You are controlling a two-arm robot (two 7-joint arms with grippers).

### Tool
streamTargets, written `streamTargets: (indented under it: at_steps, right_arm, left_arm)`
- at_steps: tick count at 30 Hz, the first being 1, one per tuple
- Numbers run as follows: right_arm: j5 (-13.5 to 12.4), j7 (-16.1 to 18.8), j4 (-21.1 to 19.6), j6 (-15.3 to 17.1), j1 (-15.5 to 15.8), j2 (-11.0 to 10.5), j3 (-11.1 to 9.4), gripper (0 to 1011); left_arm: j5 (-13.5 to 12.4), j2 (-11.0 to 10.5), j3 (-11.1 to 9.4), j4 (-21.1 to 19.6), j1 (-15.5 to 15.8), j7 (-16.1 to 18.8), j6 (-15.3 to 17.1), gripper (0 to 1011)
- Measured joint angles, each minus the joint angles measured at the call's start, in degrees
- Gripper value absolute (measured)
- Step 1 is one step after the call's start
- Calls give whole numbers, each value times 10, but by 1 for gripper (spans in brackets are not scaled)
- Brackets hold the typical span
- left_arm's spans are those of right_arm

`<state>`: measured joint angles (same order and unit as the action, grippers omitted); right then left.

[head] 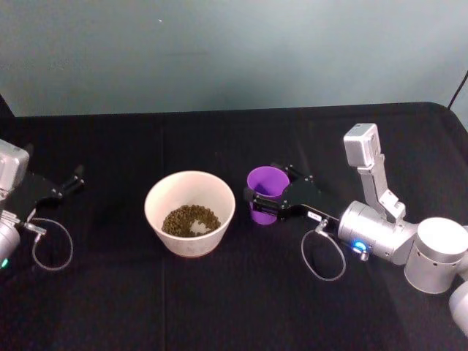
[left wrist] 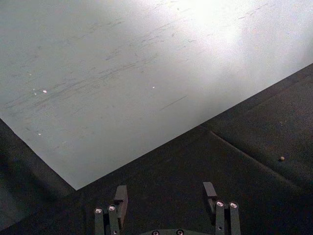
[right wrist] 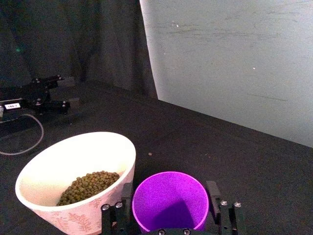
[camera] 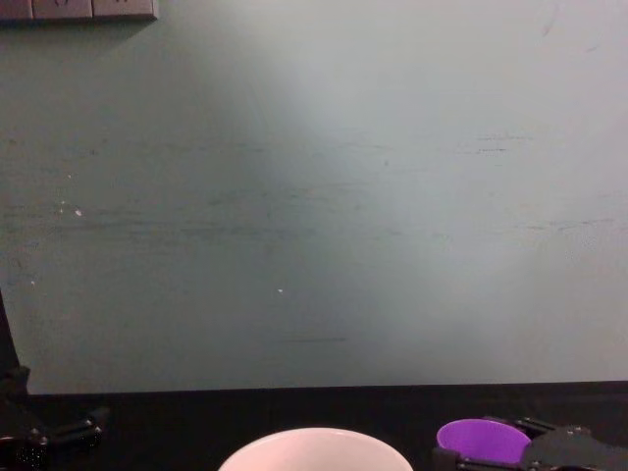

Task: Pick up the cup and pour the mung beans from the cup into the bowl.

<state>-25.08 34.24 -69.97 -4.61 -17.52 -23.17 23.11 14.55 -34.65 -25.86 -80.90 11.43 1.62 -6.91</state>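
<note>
Purple cup [head: 267,191], empty, upright beside bowl [head: 189,212], between right gripper [head: 269,196] jaws.

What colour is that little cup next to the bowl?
The cup is bright purple, clearest in the right wrist view, beside the white bowl.

Cup [head: 267,191] upright just right of the bowl [head: 189,212]; mung beans [head: 190,219] in the bowl.

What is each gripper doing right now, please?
Left gripper: open, holding nothing, parked at the table's left side.
Right gripper: fingers on both sides of the upright cup.
</note>
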Motion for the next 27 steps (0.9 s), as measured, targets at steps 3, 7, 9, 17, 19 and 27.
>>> streamTargets:
  at_steps: [3, 7, 9, 17, 19, 27]
  right_arm:
    - [1, 0, 0, 0, 0, 0, 0, 971]
    - [1, -1, 0, 0, 0, 0, 0, 1003]
    - [1, -1, 0, 0, 0, 0, 0, 1003]
    - [3, -4, -6, -10, 3, 0, -1, 1003]
    - [3, -9, -12, -21, 8, 0, -5, 1003]
    - [-17, -35, -57, -84, 43, 5, -48, 1003]
  left_arm:
    - [0, 0, 0, 0, 0, 0, 0, 1000]
    - [0, 0, 0, 0, 0, 0, 0, 1000]
    - [0, 0, 0, 0, 0, 0, 0, 1000]
    - [0, 0, 0, 0, 0, 0, 0, 1000]
    - [0, 0, 0, 0, 0, 0, 0, 1000]
    - [0, 0, 0, 0, 0, 0, 0, 1000]
